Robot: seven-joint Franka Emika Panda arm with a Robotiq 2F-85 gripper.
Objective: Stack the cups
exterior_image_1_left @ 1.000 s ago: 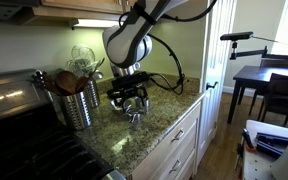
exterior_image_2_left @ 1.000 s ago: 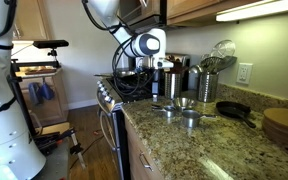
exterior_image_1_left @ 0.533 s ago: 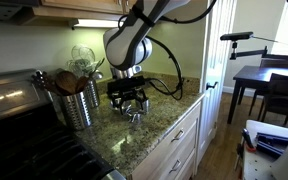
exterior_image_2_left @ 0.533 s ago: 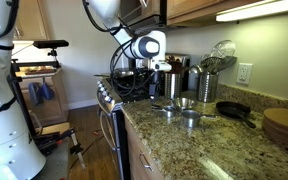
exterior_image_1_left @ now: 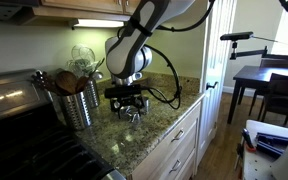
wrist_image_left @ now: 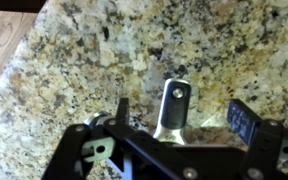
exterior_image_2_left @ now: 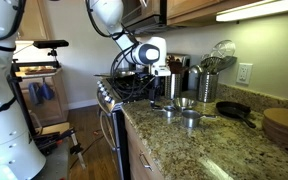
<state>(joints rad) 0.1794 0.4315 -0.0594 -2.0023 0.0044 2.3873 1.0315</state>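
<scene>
**Leaning in: the hand [exterior_image_1_left: 128, 97] has turned and slid a bit**

Since a second ago the hand has turned a little. The hand has crept a little toward 6 o'clock in an exterior view. It has not shut at all. It is as wide open as it gets, and it holds nothing.

The cups [exterior_image_1_left: 134, 113] sit in a small bunch on the bench [exterior_image_1_left: 159, 135], right under the hand. They also show in an exterior view [exterior_image_2_left: 187, 112], near the middle of the bench.

In the wrist view one cup's handle [wrist_image_left: 176, 95] points to 12 o'clock. It lies between the two fingers [wrist_image_left: 242, 118], a bit closer to the one at 9 o'clock.

I think the job now is to pick up the first cup. To do that well, the hand should go straight down. Both fingers should pass the handle or the rim without bumping it. The cups are shiny and light, so a knock could make one skid. A slow squeeze looks best.

For room, the tall canister [exterior_image_1_left: 79, 103] of spoons stands at 9 o'clock from the cups, near but not touching. The bench edge runs at about 4 o'clock, and the floor [wrist_image_left: 4, 40] shows past it. A dark pan [exterior_image_2_left: 234, 110] lies well apart. Up at 12 o'clock is open air, so lifting looks safe.
</scene>
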